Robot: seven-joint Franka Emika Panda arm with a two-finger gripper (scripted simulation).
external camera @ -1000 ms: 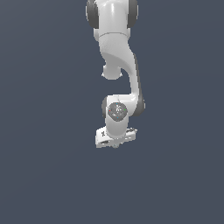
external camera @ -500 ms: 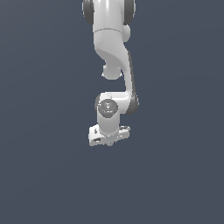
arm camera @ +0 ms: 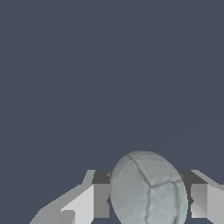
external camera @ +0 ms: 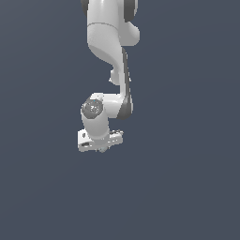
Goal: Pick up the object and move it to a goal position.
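In the wrist view the pale grey-green ball [arm camera: 148,190] with dark seam lines sits between my two fingers [arm camera: 101,199], which press on it from both sides. My gripper [arm camera: 150,201] is shut on the ball. In the exterior view the white arm hangs down the middle of the picture and my gripper [external camera: 102,148] points downward, held above the dark grey floor. There only a small pale speck of the ball [external camera: 102,150] shows under the white hand.
A plain dark grey floor [external camera: 187,187] fills both views. No other objects, containers or edges show.
The arm's hand has moved toward the exterior view's left and slightly up over the last second. The gripper stays closed around the ball.
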